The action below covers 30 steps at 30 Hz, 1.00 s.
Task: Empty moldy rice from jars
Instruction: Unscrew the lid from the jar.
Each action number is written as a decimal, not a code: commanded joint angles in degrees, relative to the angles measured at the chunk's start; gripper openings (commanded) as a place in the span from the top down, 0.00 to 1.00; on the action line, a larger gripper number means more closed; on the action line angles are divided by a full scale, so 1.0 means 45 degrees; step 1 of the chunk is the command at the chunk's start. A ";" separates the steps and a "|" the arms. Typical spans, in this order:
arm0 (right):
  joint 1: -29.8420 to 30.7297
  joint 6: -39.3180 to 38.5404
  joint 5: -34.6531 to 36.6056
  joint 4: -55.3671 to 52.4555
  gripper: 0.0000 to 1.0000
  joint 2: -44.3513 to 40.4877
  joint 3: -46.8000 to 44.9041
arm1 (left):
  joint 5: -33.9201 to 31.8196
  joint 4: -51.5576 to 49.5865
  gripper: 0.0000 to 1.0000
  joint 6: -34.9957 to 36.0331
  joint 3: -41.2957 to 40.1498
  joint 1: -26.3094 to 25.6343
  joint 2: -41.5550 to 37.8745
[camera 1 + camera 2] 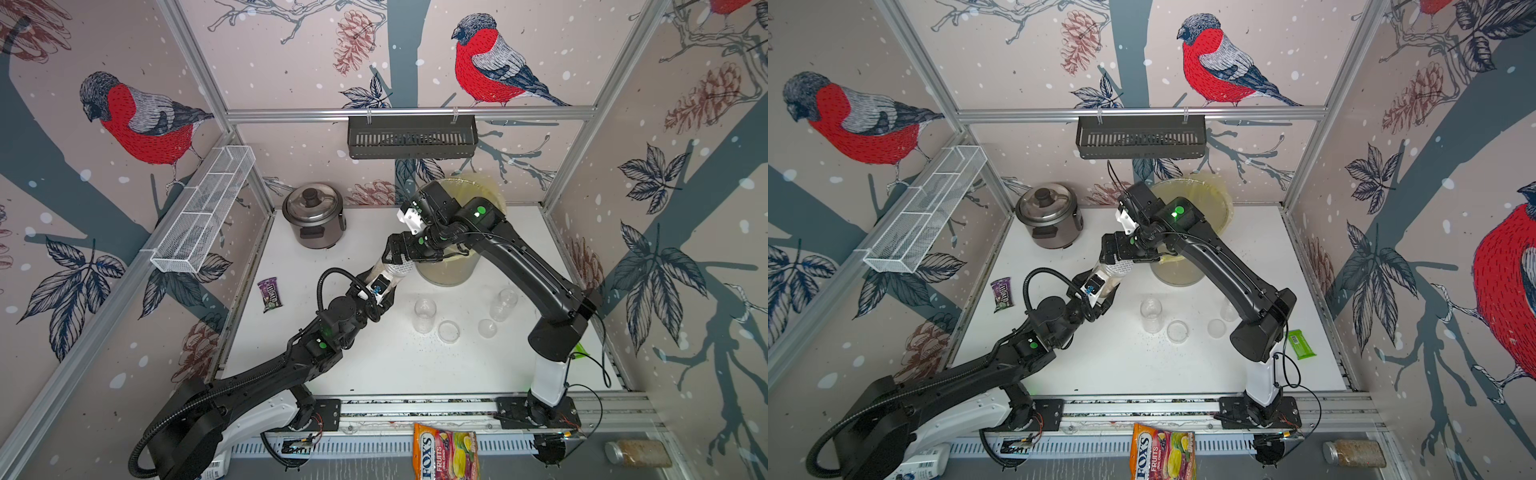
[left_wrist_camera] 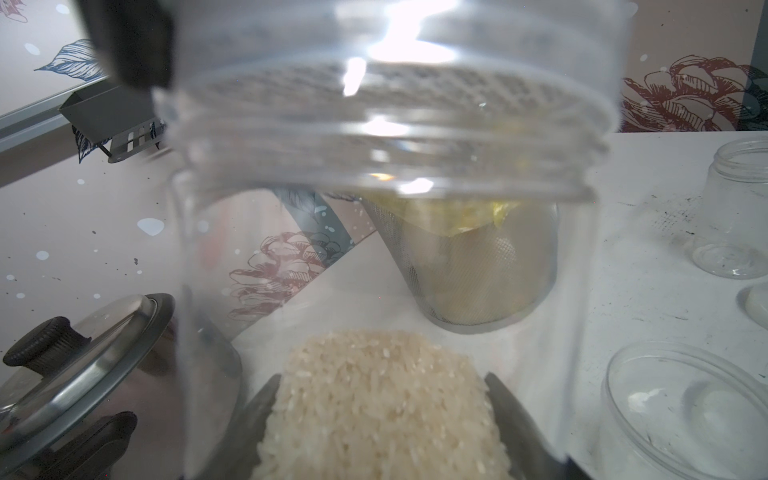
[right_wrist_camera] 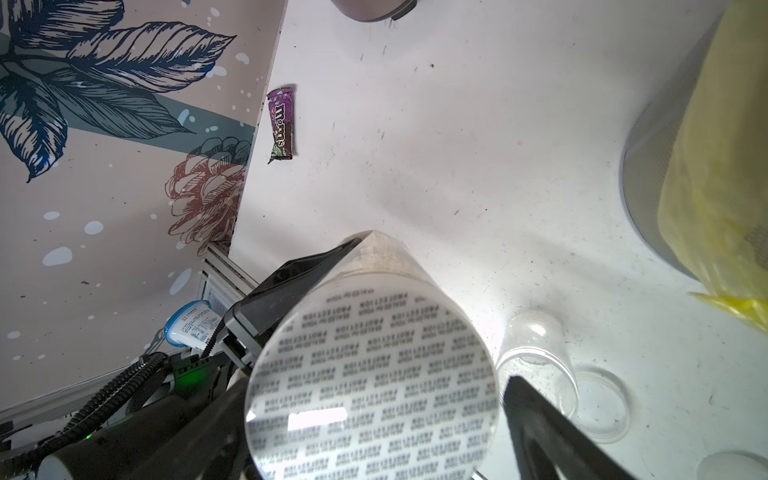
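Lying left of jar (image 1: pixel 395 274): m&m's packet (image 1: pixel 270 295)

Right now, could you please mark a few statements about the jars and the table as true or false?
The left gripper holds the wide jar with rice inside. True.
That jar is uncapped. False: its printed lid is on, the right gripper straddling it.
The rice cooker is uncovered. False: its glass lid is on.
The M&M's packet lies on the table. True.

Both top views overlook the table (image 1: pixel 374 365); wrist views closely share apparently one jar (image 2: pixel 386 270).
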 commanded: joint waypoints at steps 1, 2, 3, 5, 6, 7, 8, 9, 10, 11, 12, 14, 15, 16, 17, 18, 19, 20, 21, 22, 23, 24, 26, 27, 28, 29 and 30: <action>0.0024 -0.0206 -0.0012 -0.0006 0.10 -0.0018 -0.0043 | -0.0024 0.1104 0.65 0.0076 0.0033 -0.0026 -0.0009; 0.0044 -0.0225 -0.0007 0.0004 0.11 -0.0022 -0.0095 | -0.0024 0.1102 0.65 0.0086 0.0038 -0.0040 0.0008; 0.0034 -0.0266 -0.0032 0.0002 0.12 -0.0056 -0.0152 | -0.0024 0.1105 0.65 0.0079 0.0031 -0.0039 -0.0011; 0.0042 -0.0450 -0.0079 0.0051 0.15 -0.0086 -0.0307 | 0.0024 0.1090 0.66 0.0058 0.0038 -0.0041 -0.0040; 0.0044 -0.0619 -0.0115 0.0043 0.18 -0.0096 -0.0387 | 0.0087 0.1073 0.66 0.0023 0.0023 -0.0041 -0.0080; 0.0020 -0.0830 -0.0106 0.0018 0.20 -0.0099 -0.0412 | 0.0127 0.1061 0.66 -0.0046 0.0019 -0.0028 -0.0139; -0.0002 -0.1110 -0.0053 -0.0023 0.22 -0.0107 -0.0413 | 0.0186 0.0995 0.66 -0.0152 0.0019 -0.0037 -0.0226; -0.0092 -0.1312 -0.0061 -0.0026 0.29 -0.0135 -0.0394 | 0.0210 0.0925 0.66 -0.0336 0.0000 -0.0023 -0.0342; -0.0195 -0.1403 -0.0136 -0.0026 0.36 -0.0171 -0.0427 | 0.0215 0.0857 0.66 -0.0535 -0.0005 -0.0022 -0.0440; -0.0334 -0.1558 -0.0280 0.0052 0.40 -0.0249 -0.0555 | 0.0292 0.0704 0.67 -0.0774 -0.0006 -0.0022 -0.0555; -0.0384 -0.1840 -0.0486 0.0267 0.40 -0.0379 -0.0766 | 0.0411 0.0651 0.67 -0.0891 -0.0030 -0.0022 -0.0646; -0.0386 -0.2404 -0.1132 0.0894 0.42 -0.0767 -0.1400 | 0.0452 0.0664 0.69 -0.1229 -0.0134 -0.0022 -0.0777; -0.0390 -0.2660 -0.1363 0.1194 0.43 -0.0927 -0.1626 | 0.0548 0.0718 0.69 -0.1318 -0.0222 0.0004 -0.0826; -0.0385 -0.2758 -0.1321 0.1365 0.43 -0.1033 -0.1792 | 0.0576 0.0723 0.70 -0.1373 -0.0262 -0.0012 -0.0848; -0.0390 -0.2836 -0.1242 0.1502 0.43 -0.1100 -0.1916 | 0.0578 0.0743 0.70 -0.1467 -0.0273 -0.0002 -0.0880; -0.0397 -0.2916 -0.1251 0.1553 0.43 -0.1129 -0.1997 | 0.0596 0.0733 0.70 -0.1556 -0.0303 -0.0001 -0.0906; -0.0380 -0.2906 -0.1308 0.1606 0.43 -0.1151 -0.2096 | 0.0616 0.0723 0.69 -0.1600 -0.0313 -0.0002 -0.0941; -0.0348 -0.2924 -0.1293 0.1605 0.42 -0.1175 -0.2215 | 0.0638 0.0700 0.70 -0.1651 -0.0344 -0.0003 -0.0965; -0.0319 -0.2938 -0.1163 0.1605 0.42 -0.1195 -0.2267 | 0.0649 0.0654 0.70 -0.1708 -0.0339 -0.0002 -0.1000; -0.0267 -0.2983 -0.1027 0.1544 0.42 -0.1192 -0.2241 | 0.0705 0.0596 0.70 -0.1756 -0.0333 -0.0002 -0.1032; -0.0214 -0.3147 -0.0886 0.1478 0.42 -0.1195 -0.2158 | 0.0805 0.0577 0.70 -0.1858 -0.0352 0.0002 -0.1090; -0.0177 -0.3305 -0.0832 0.1393 0.42 -0.1201 -0.2030 | 0.0914 0.0577 0.70 -0.1984 -0.0374 0.0017 -0.1136; -0.0180 -0.3527 -0.0691 0.1336 0.42 -0.1266 -0.1900 | 0.1262 0.0490 0.70 -0.2243 -0.0390 0.0075 -0.1252; -0.0191 -0.3625 -0.0629 0.1362 0.42 -0.1332 -0.1908 | 0.1466 0.0427 0.70 -0.2403 -0.0372 0.0128 -0.1305; -0.0209 -0.3712 -0.0631 0.1408 0.42 -0.1379 -0.1898 | 0.1677 0.0403 0.70 -0.2573 -0.0372 0.0197 -0.1350; -0.0229 -0.3806 -0.0631 0.1456 0.42 -0.1436 -0.1903 | 0.1938 0.0401 0.70 -0.2764 -0.0409 0.0310 -0.1390; -0.0213 -0.3891 -0.0602 0.1495 0.43 -0.1469 -0.1868 | 0.2186 0.0438 0.70 -0.2976 -0.0429 0.0448 -0.1414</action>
